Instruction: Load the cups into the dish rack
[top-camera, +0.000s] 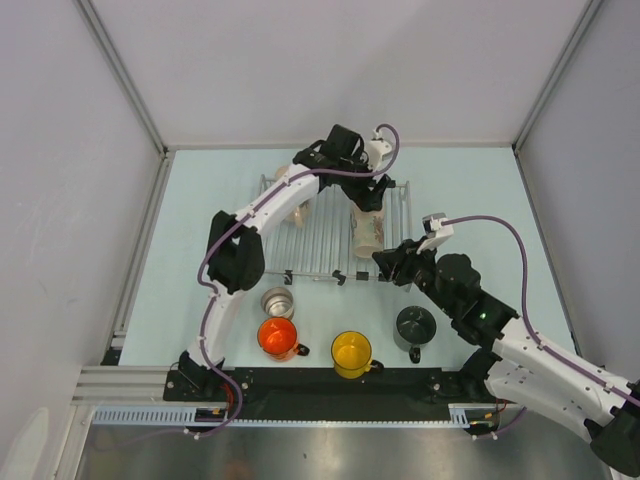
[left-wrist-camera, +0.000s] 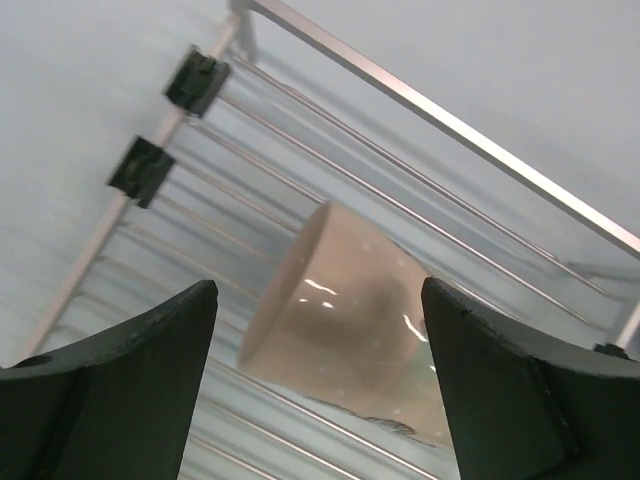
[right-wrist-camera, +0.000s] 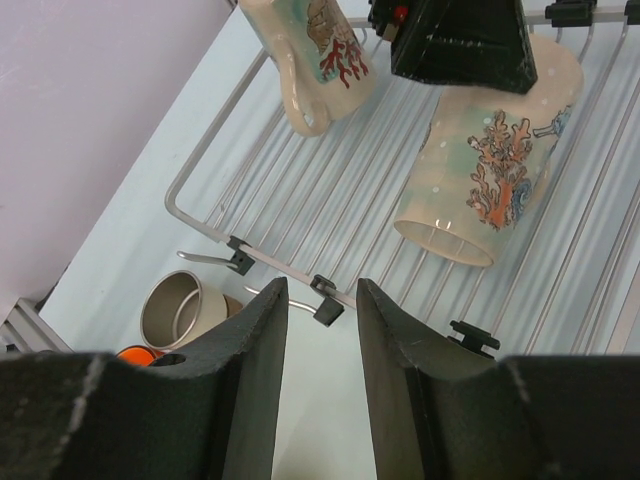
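Observation:
The dish rack (top-camera: 325, 245) lies at the table's middle. One beige mug (top-camera: 368, 236) lies on its side on the rack's right part; the other beige mug (top-camera: 297, 208) lies on the left part, partly under the left arm. My left gripper (top-camera: 372, 192) hovers open just over the right mug (left-wrist-camera: 350, 320), its fingers (left-wrist-camera: 150, 360) apart from it. My right gripper (top-camera: 386, 262) is open and empty over the rack's near edge (right-wrist-camera: 290, 275). Both mugs show in the right wrist view (right-wrist-camera: 490, 170) (right-wrist-camera: 320, 55). The steel cup (top-camera: 277, 301), orange mug (top-camera: 278, 337), yellow mug (top-camera: 351, 352) and dark grey mug (top-camera: 414, 326) stand in front of the rack.
Black clips (right-wrist-camera: 328, 300) sit on the rack's near rail. The steel cup (right-wrist-camera: 180, 310) stands well to the left of my right fingers. White walls enclose the table on the left, back and right. The arm bases sit on a black rail (top-camera: 330, 385) at the near edge.

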